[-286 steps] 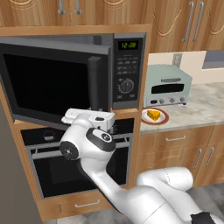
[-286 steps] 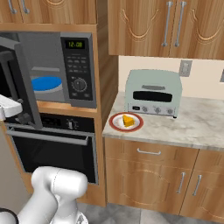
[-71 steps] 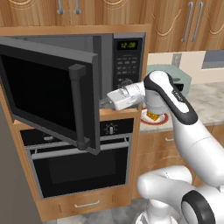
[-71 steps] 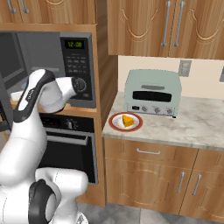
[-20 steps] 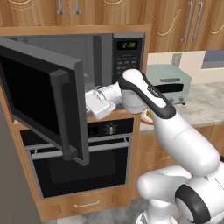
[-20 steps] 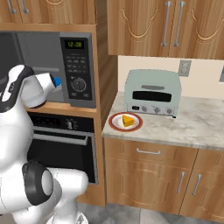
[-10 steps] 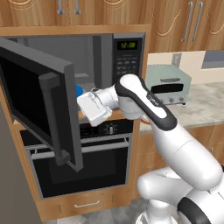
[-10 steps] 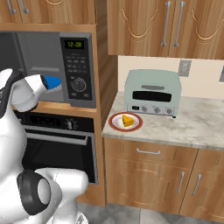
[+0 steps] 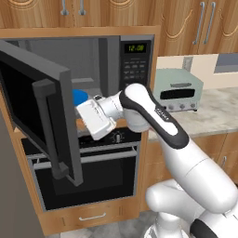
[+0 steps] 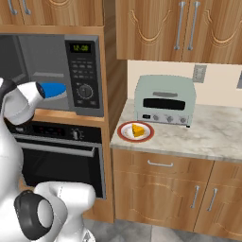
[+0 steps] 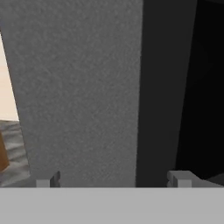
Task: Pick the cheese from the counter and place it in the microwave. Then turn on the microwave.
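The cheese, a small yellow-orange wedge, lies on a red-rimmed plate on the counter, just right of the microwave. The microwave's door stands swung out to the left, with its bar handle facing me. My gripper is open and holds nothing. Its fingertips sit close to the door's grey inner face. In the left base view the white hand is pressed in beside the door's free edge, far left of the cheese.
A blue dish sits inside the microwave cavity. A pale-green toaster oven stands behind the plate. A black oven is built in below the microwave. Wooden cabinets hang overhead, and drawers sit under the counter.
The microwave door has swung further open to the left. My hand has moved left and slightly down with it, staying open.
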You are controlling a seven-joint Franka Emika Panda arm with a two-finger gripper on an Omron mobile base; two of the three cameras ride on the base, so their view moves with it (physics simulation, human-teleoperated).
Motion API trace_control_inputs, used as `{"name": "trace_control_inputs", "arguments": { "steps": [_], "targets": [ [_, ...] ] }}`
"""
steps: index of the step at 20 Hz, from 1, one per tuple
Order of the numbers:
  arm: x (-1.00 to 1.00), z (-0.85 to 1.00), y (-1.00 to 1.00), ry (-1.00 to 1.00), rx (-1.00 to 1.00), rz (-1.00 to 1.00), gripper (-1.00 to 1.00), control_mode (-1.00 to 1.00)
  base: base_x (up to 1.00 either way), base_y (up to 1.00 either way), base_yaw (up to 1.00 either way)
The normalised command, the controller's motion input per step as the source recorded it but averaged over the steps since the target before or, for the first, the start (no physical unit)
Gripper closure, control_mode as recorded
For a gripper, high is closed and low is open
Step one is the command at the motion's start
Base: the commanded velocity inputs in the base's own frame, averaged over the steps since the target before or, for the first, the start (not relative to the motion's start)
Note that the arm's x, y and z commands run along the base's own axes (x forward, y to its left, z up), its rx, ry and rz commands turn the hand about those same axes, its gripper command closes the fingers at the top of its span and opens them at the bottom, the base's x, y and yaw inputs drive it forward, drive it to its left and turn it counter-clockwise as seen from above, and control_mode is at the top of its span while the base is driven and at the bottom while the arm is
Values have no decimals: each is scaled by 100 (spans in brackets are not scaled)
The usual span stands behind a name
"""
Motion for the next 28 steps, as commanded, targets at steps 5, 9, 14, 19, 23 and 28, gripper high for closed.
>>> {"name": "trace_control_inputs", "arguments": {
  "steps": [5,9,14,19,23,28],
  "targets": [
    [-18,-2,14,-4,0,0,-100,-100,0,0,0],
    [-20,-4,17,-4,0,0,-100,-100,0,0,0],
    [-17,-4,17,-4,0,0,-100,-100,0,0,0],
    [-17,-4,18,-4,0,0,-100,-100,0,0,0],
    [-14,-4,16,-3,0,0,-100,-100,0,0,0],
    [-11,-5,15,-2,0,0,-100,-100,0,0,0]
  ]
}}
